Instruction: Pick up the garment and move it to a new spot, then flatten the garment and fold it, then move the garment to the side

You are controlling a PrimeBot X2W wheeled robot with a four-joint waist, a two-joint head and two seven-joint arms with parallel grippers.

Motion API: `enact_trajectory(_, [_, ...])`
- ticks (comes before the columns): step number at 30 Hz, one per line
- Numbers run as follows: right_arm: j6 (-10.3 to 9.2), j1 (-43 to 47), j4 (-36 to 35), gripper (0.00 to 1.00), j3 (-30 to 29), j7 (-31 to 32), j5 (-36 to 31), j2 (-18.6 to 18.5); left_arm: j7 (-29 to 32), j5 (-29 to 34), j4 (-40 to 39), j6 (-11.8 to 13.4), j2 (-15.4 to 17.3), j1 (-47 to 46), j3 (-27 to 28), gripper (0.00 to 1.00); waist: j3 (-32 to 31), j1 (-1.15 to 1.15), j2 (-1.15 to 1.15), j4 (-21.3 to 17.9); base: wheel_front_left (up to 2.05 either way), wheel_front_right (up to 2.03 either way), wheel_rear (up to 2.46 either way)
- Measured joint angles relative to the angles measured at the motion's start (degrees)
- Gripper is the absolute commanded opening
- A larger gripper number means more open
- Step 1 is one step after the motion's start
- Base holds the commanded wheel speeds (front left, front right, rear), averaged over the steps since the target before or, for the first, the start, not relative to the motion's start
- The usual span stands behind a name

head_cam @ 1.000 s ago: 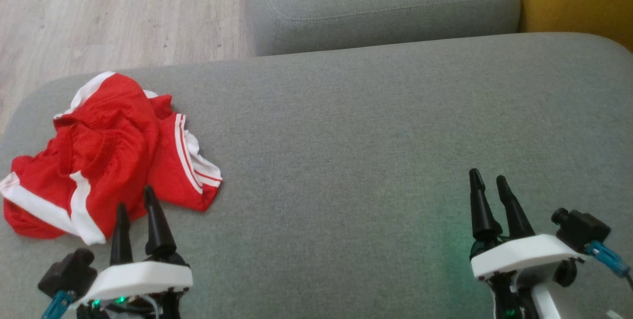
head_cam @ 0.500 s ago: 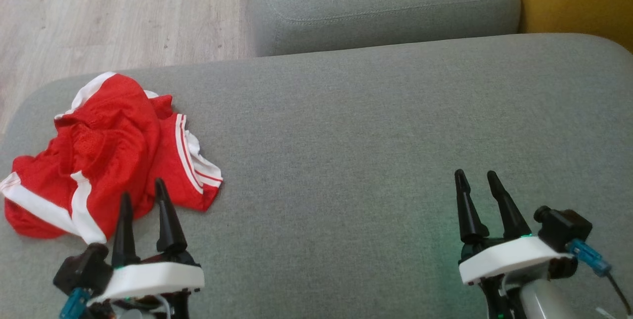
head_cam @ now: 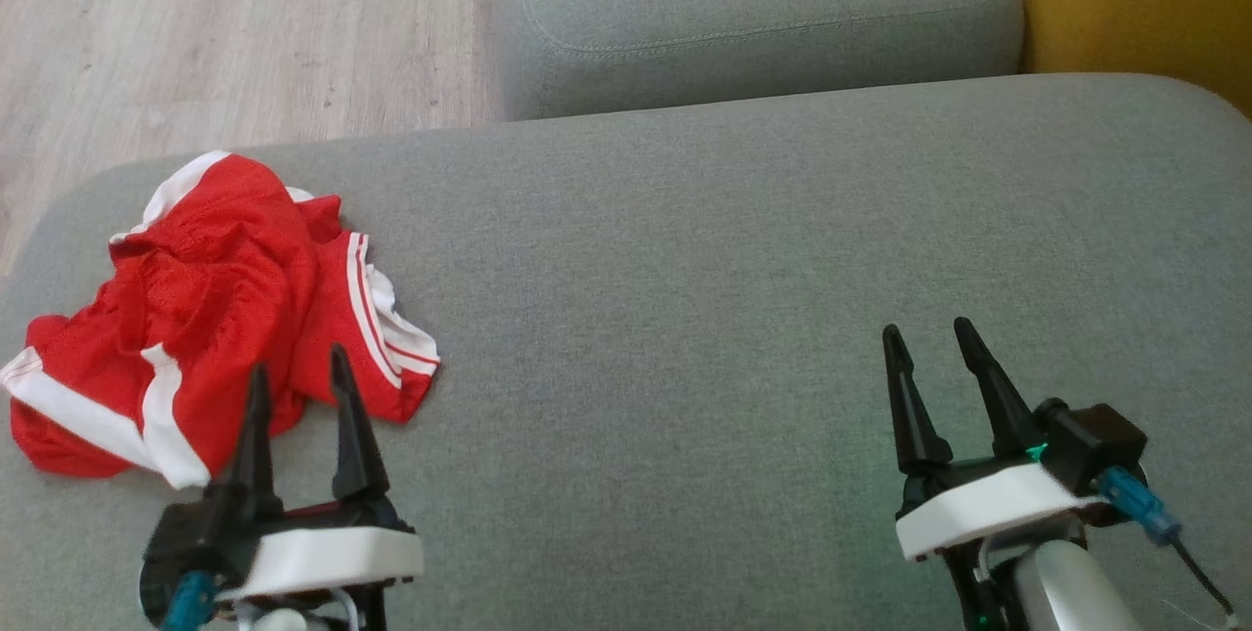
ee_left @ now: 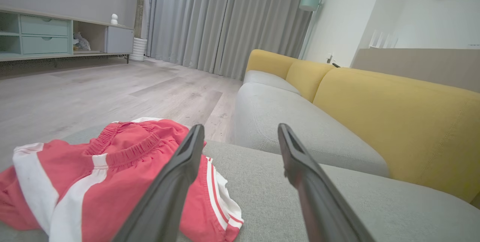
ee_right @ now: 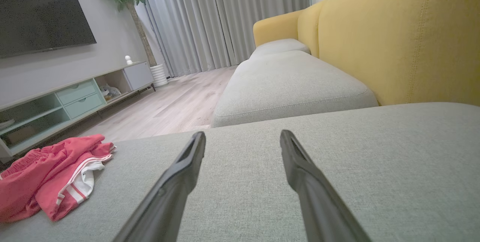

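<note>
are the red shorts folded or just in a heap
In a heap, not folded: the red shorts lie bunched on the grey sofa cushion, waistband rumpled and white-striped hems lying at odd angles.

- Covering the near edge of the garment (head_cam: 196,298) with the fingers (head_cam: 256,426) of the left gripper (head_cam: 298,360) in the head view.
- Cutting off the base of that gripper, and the arm behind the right gripper (head_cam: 927,326), at the bottom edge there.
- Hiding a strip of the garment (ee_left: 112,174) behind one dark finger (ee_left: 176,189) in the left wrist view, and losing more past the left and bottom edges.
- Losing one end of the garment (ee_right: 45,182) past the left edge in the right wrist view.
- Showing a white thing (ee_left: 114,18) on the cabinet (ee_left: 45,26), too small to tell.
</note>
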Motion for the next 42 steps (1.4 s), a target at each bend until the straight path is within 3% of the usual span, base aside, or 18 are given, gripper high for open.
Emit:
enact_trajectory(15, [0.0, 0.0, 2.6, 1.0, -1.0, -2.4, -10.5, 0.0, -2.3, 9.3, 6.8, 2.4, 0.1, 0.1, -2.4, 1.0, -0.8, 0.0, 0.0, 0.5, 0.0, 0.0, 0.0])
enact_trajectory(34, [0.0, 0.0, 4.4, 1.0, -1.8, -2.4, -10.6, 0.0, -2.3, 8.4, 11.8, 2.8, 0.1, 0.1, -2.9, 1.0, -1.3, 0.0, 0.0, 1.4, 0.0, 0.0, 0.0])
enact_trajectory(42, [0.0, 0.3, 4.8, 1.0, -2.2, -2.4, -10.4, -0.1, -2.3, 8.4, 12.0, 2.8, 0.1, -0.1, -3.5, 1.0, -1.5, 0.0, 0.0, 4.9, 0.0, 0.0, 0.0])
